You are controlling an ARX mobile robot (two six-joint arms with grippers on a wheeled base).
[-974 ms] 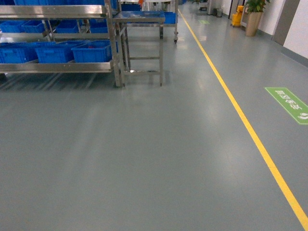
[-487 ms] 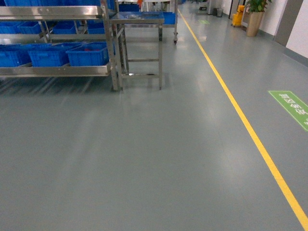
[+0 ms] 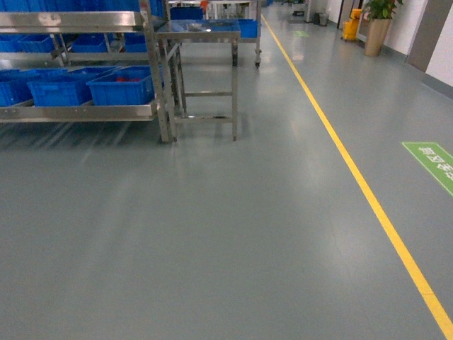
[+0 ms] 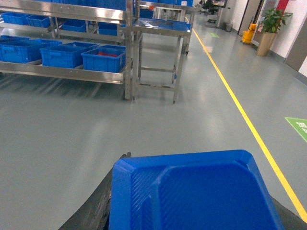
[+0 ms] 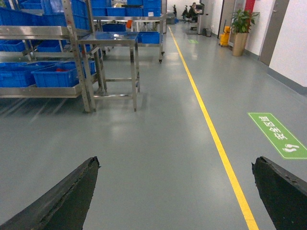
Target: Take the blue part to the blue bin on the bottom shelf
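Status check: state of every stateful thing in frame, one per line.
left claw: shut on blue part, fingers showing at both sides
blue part: held, fills the lower left wrist view
right claw: open, nothing between the fingers
blue bin: on the bottom shelf, something red inside
steel table: upright beside the rack

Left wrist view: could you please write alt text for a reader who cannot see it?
A blue smooth plastic part fills the bottom of the frame, close to the camera, above a grey floor. Beyond stand a steel shelf rack holding blue plastic bins and a small steel table; a yellow floor line runs on the right.
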